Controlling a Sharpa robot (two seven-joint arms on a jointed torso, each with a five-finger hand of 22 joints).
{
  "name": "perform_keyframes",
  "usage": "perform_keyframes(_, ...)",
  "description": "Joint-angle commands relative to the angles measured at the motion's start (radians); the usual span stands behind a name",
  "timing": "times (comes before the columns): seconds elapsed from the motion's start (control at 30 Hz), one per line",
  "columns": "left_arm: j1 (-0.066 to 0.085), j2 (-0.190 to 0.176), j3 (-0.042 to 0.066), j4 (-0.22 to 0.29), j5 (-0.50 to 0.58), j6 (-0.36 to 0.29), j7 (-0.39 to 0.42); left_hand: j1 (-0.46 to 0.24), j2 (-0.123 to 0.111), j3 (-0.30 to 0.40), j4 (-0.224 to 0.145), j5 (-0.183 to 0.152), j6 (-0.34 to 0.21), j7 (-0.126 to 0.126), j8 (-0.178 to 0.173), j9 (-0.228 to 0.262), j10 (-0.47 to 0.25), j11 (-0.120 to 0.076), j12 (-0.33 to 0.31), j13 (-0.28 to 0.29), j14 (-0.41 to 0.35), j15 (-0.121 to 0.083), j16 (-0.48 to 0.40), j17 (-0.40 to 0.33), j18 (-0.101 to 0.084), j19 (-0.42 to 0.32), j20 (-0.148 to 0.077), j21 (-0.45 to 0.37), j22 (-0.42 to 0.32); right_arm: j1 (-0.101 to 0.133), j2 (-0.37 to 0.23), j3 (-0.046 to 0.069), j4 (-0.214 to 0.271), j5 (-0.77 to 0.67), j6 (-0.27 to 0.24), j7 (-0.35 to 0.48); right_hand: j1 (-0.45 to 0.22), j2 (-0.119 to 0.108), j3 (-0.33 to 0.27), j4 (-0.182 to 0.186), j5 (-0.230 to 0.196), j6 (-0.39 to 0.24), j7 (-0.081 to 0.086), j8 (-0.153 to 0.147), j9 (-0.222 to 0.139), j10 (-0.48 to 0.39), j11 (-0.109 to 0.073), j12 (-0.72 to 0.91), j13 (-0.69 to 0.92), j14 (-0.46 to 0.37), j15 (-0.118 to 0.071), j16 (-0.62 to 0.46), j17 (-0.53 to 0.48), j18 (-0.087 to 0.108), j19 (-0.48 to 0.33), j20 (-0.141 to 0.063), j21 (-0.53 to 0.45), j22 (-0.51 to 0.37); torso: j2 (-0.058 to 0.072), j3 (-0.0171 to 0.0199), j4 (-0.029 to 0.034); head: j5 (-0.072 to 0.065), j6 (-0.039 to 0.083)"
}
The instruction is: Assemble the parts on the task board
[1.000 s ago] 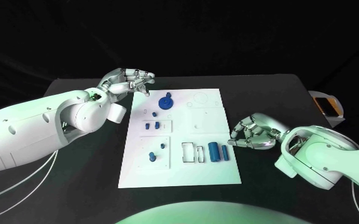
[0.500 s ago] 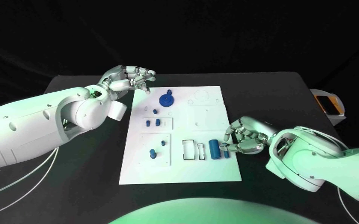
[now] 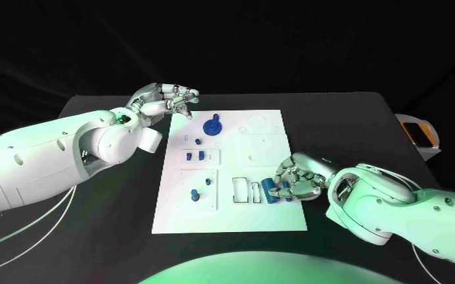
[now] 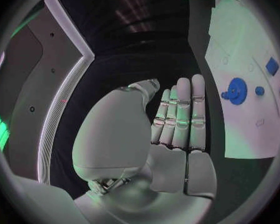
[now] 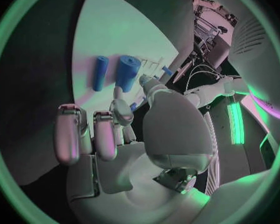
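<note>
Fingers of the right hand (image 3: 300, 179) curl down over the right edge of the task board (image 3: 231, 218), toward its near right corner, where two blue cylinders lie side by side. In the head view the fingertips close around the thicker cylinder (image 3: 285, 190), which sits partly under them, while the thinner cylinder (image 3: 269, 189) lies just beside it toward the board's right edge. The right wrist view shows both pieces ahead of the fingers (image 5: 95, 134): the thicker cylinder (image 5: 127, 73) right at the tip of one raised finger, the thinner one (image 5: 100, 72) a little apart. Whether the hand actually grips the thicker piece I cannot tell (the fingertips hide the contact).

The left hand (image 3: 163, 104) hangs over the black table (image 3: 104, 185) just off the board's far left corner, fingers curled inward and bunched with nothing in them; its own wrist view shows the fingers (image 4: 180, 114) lying pressed side by side.

On the board, a blue gear (image 3: 212, 126) sits near the far edge, left of centre. Small blue pegs (image 3: 194, 156) stand in a square panel along the left edge at mid-length, and another blue peg (image 3: 193, 196) stands in the panel nearer the near left corner. Two outlined rectangular slots (image 3: 247, 190) lie just left of the cylinders.
</note>
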Motion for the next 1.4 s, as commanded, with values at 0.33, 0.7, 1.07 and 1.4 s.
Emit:
perform_keyframes(0.33, 0.000, -0.005, 0.001, 0.006, 0.020, 0.020, 0.002, -0.003, 0.008, -0.003, -0.003, -0.005, -0.006, 0.000, -0.003, 0.001, -0.006, 0.002, 0.004, 0.001, -0.005, 0.000, -0.003, 0.001, 0.013, 0.004, 0.004, -0.008, -0.002, -0.021, 0.046, 0.000, -0.026, -0.064, 0.046, -0.057, -0.001, 0.018, -0.076, 0.063, -0.019, -0.009, -0.002, 0.024, 0.016, -0.002, 0.001, 0.001, 0.009, 0.071, -0.004, 0.003, 0.093, -0.012, 0.026, -0.001, -0.006, 0.204, 0.001, -0.0009, 0.0004, 0.008, 0.000)
perform_keyframes(0.7, 0.000, -0.010, 0.001, 0.009, 0.023, 0.022, -0.002, -0.003, 0.008, -0.003, -0.003, -0.005, -0.006, 0.000, -0.003, 0.001, -0.006, 0.002, 0.004, 0.001, -0.005, 0.000, -0.003, 0.001, 0.013, 0.004, 0.004, -0.008, -0.002, -0.040, 0.083, 0.000, -0.040, -0.088, 0.056, -0.084, 0.011, 0.034, -0.130, 0.076, -0.042, -0.014, -0.003, 0.033, 0.022, 0.004, 0.000, 0.006, 0.024, 0.073, -0.005, 0.005, 0.099, -0.012, 0.027, -0.001, -0.005, 0.206, 0.000, -0.0007, -0.0004, 0.007, -0.003)
perform_keyframes(1.07, 0.001, -0.011, 0.001, 0.010, 0.023, 0.022, -0.003, -0.003, 0.008, -0.003, -0.003, -0.005, -0.007, 0.000, -0.003, 0.002, -0.008, 0.002, 0.004, 0.001, -0.006, 0.000, -0.003, 0.001, 0.013, 0.004, 0.004, -0.009, -0.002, -0.043, 0.086, 0.000, -0.042, -0.104, 0.048, -0.098, 0.167, 0.082, -0.114, 0.040, -0.033, -0.016, -0.003, 0.039, 0.024, 0.013, -0.002, 0.013, 0.049, 0.075, -0.006, 0.011, 0.113, -0.014, 0.031, -0.002, 0.002, 0.210, 0.000, 0.0009, -0.0015, 0.007, -0.001)
perform_keyframes(1.4, 0.001, -0.010, 0.001, 0.009, 0.023, 0.025, -0.006, -0.003, 0.008, -0.003, -0.003, -0.005, -0.008, 0.000, -0.003, 0.002, -0.008, 0.002, 0.004, 0.002, -0.006, 0.001, -0.003, 0.001, 0.013, 0.004, 0.004, -0.009, -0.002, -0.039, 0.070, 0.001, -0.010, 0.069, -0.074, -0.051, 0.186, 0.113, -0.028, 0.063, 0.009, 0.043, -0.027, 0.055, 0.017, 0.039, -0.022, 0.024, 0.071, 0.075, -0.022, 0.010, 0.111, -0.015, 0.035, -0.014, 0.010, 0.213, 0.000, -0.0001, -0.0015, 0.008, 0.002)
